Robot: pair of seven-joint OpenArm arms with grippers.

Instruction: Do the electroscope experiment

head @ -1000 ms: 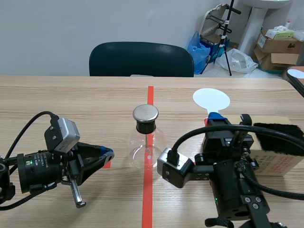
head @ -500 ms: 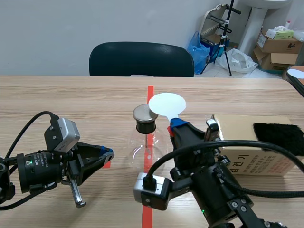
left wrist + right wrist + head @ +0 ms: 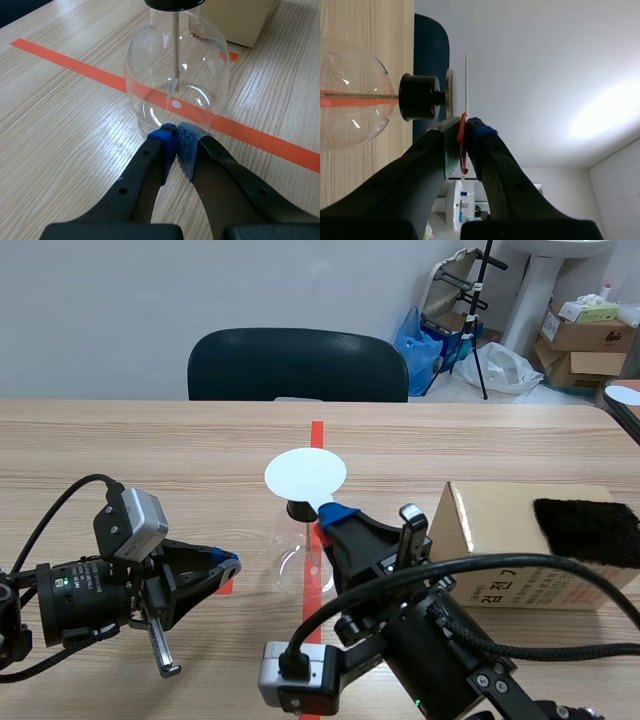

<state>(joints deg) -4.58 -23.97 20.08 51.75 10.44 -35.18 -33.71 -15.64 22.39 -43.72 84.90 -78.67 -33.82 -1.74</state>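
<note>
The electroscope, a round glass flask (image 3: 297, 552) with a black stopper (image 3: 297, 510), stands on the red centre line. My right gripper (image 3: 335, 512) is shut on the handle of a white disc paddle (image 3: 305, 473), and the disc hovers flat just over the flask's top, hiding the metal cap. In the right wrist view the disc (image 3: 466, 80) sits edge-on, a small gap from the metal cap (image 3: 450, 93), with the gripper (image 3: 464, 127) clamped on the red handle. My left gripper (image 3: 225, 565) rests shut on nothing, its tips (image 3: 175, 135) close to the flask's (image 3: 177, 75) base.
A cardboard box (image 3: 500, 540) with a black fuzzy cloth (image 3: 588, 528) on top lies at the right of the table. A dark chair (image 3: 297, 365) stands behind the far edge. Boxes and bags sit on the floor at the back right.
My right arm has swung left with the white disc, from beside the box to above the flask's cap. The left arm has stayed still.
</note>
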